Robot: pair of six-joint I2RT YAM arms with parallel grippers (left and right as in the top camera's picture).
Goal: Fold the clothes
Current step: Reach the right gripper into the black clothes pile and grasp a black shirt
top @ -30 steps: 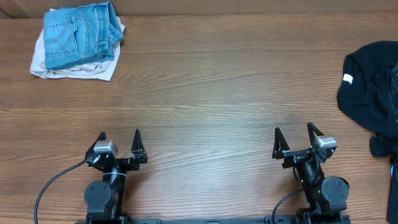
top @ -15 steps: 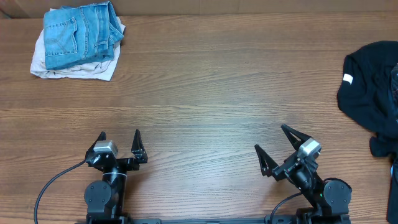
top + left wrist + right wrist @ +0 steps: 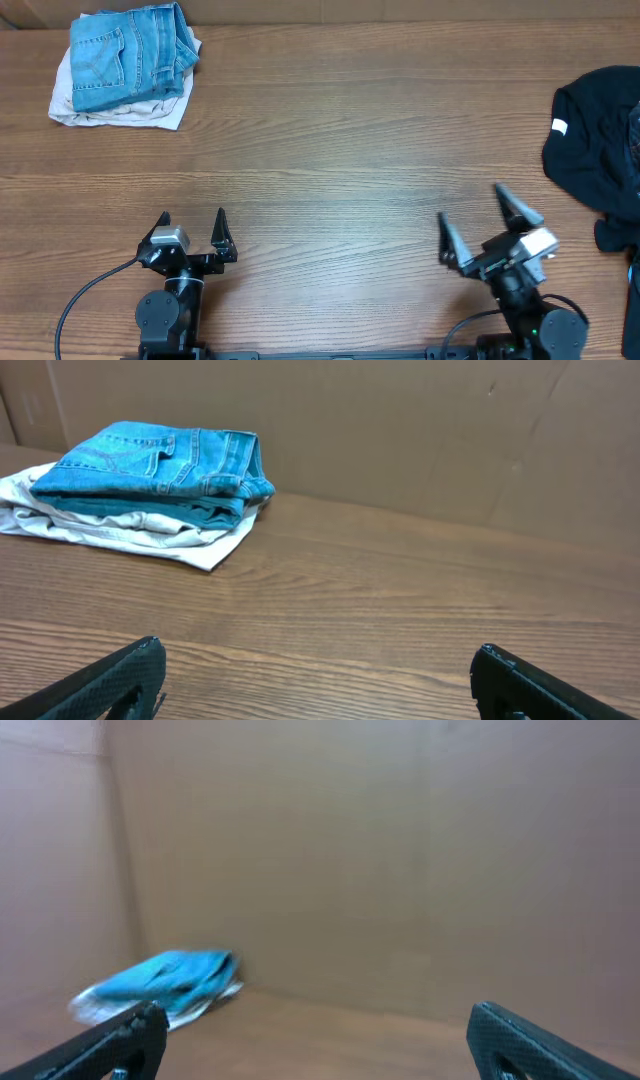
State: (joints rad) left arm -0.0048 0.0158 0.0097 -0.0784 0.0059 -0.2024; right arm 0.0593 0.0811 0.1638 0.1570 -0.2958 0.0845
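Black, thin and crumpled, the sports jersey lies at the wooden table's right edge, untouched. My left gripper and right gripper both gape empty; folding hasn't begun, so I judge the right must reach it first.

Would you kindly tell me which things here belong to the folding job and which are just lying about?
Job: black jersey, crumpled at the right edge of the table.
Lying about: jeans, already folded, stacked on a white cloth, far left corner.
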